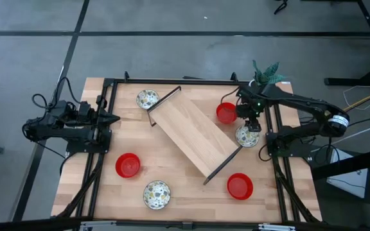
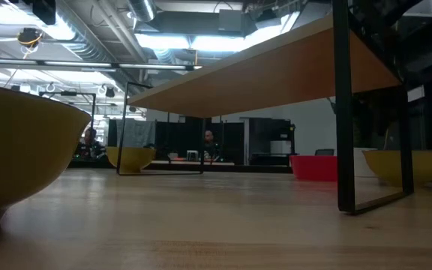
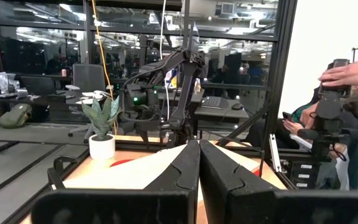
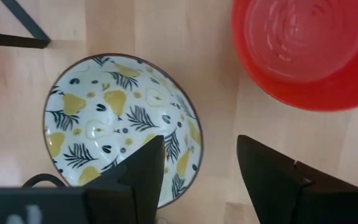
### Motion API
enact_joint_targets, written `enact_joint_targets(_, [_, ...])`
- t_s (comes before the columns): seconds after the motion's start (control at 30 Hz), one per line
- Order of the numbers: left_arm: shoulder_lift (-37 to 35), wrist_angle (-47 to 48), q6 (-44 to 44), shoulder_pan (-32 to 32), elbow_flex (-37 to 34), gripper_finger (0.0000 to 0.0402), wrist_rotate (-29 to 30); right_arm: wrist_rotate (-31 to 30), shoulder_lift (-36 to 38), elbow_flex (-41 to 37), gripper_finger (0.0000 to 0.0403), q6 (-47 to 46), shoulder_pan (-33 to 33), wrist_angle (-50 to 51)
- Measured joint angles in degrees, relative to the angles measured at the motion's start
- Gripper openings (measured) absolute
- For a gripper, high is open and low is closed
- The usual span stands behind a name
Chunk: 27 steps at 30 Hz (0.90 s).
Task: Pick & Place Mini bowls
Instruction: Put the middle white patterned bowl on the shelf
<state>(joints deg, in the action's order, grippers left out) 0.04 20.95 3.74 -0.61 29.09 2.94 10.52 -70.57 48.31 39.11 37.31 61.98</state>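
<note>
Six mini bowls (image 1: pixel 128 165) on wood table (image 1: pixel 185 192) | right pincer (image 4: pixel 201 165) apart | left pincer (image 3: pixel 199 163) together | office behind

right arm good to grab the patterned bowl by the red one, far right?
Probably yes. The right gripper hangs open right above the patterned bowl, one finger over its inside and one outside the rim. The red bowl sits close beside it but apart, so nothing blocks the way down.
</note>
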Motion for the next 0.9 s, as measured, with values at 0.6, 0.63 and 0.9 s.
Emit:
enact_joint_targets(0.6, [0.0,0.0,0.0,0.0,0.0,0.0004,0.0,0.1,0.1,-4.1,0.0200,0.2,2.7,-1.5])
enact_joint_targets(0.63, [0.0,0.0,0.0,0.0,0.0,0.0004,0.0,0.1,0.1,-4.4,0.0200,0.2,2.7,-1.7])
enact_joint_targets(0.9, [0.0,0.0,0.0,0.0,0.0,0.0004,0.0,1.0,0.1,-4.7,0.0200,0.2,2.7,-3.3])
